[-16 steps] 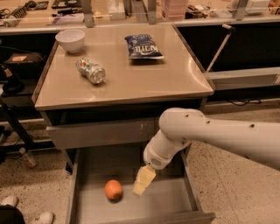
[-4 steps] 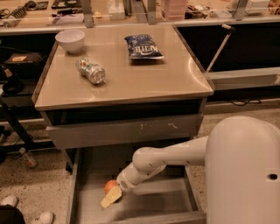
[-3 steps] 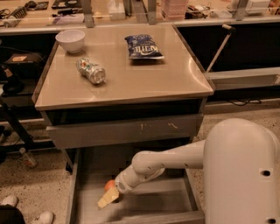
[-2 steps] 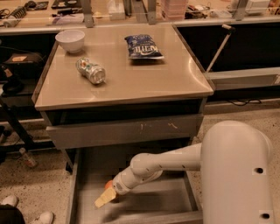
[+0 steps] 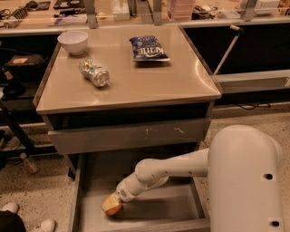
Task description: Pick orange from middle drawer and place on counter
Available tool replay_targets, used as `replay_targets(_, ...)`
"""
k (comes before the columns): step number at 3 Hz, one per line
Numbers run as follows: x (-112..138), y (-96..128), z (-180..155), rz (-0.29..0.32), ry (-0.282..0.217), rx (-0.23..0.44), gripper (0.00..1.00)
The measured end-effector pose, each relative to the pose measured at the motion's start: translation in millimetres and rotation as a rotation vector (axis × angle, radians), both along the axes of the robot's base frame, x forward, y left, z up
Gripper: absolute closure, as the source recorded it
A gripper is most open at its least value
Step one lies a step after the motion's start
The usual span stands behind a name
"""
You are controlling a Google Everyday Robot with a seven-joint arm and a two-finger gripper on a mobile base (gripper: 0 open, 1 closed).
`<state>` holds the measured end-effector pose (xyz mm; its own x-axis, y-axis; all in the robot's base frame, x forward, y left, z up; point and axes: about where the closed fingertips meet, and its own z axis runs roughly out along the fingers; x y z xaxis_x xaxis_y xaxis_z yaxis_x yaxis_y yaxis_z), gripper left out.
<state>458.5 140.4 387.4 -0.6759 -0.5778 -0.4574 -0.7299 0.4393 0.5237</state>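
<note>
The orange (image 5: pixel 117 210) lies near the front left of the open middle drawer (image 5: pixel 167 205), a grey drawer with a flat floor pulled out at the bottom. My gripper (image 5: pixel 110 205) reaches down into the drawer from the right. Its pale tip sits right on the orange and covers its upper left side. The white arm (image 5: pixel 181 165) crosses the drawer's middle. The tan counter (image 5: pixel 149 84) is above, behind the closed upper drawer front.
On the counter stand a white bowl (image 5: pixel 72 41) at the back left, a crushed can (image 5: pixel 94 73) and a blue chip bag (image 5: pixel 148 48). A scratched grey drawer front (image 5: pixel 131 135) overhangs the open drawer. A cluttered bench (image 5: pixel 45 13) runs behind. Shoes (image 5: pixel 41 225) show at the lower left.
The gripper swung from the drawer's right side to the orange on the left, then crept a little further left and began closing on the orange.
</note>
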Motion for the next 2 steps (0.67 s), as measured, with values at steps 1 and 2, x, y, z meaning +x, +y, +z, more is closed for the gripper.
replay_targets(1,0.0,0.0,0.0,0.000,0.000,0.000,0.65)
replay_targets(2,0.0,0.0,0.1,0.000,0.000,0.000,0.89)
